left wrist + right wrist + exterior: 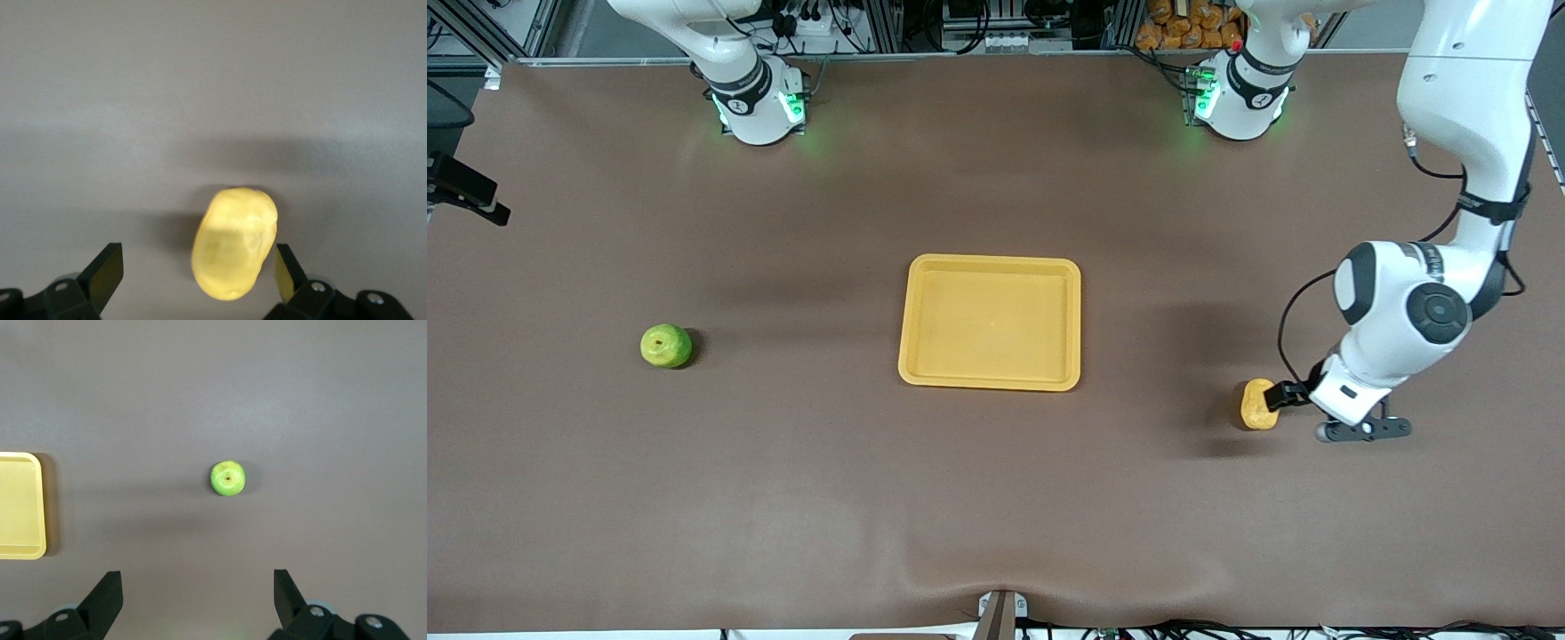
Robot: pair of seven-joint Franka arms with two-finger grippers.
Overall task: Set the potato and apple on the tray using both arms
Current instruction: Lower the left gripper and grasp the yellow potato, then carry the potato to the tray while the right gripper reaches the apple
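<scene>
I see the left gripper point(193, 273) low at the potato point(1258, 404), jaws spread wide around it, neither finger point(285, 272) touching, nothing clamped. Potato rests on the table point(996, 498) toward the left arm's end. Right gripper point(197, 600) hangs high over the apple point(228, 478), wide open, empty. Tray point(991, 263) sits mid-table, bare.

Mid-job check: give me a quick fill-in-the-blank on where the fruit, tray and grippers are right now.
1. The tray holds ____ items.
2. The left gripper, fingers open, is at the ____.
3. The right gripper is open, high above the ____.
4. The apple lies toward the ____ arm's end of the table.

Missing words: no; potato; apple; right
</scene>
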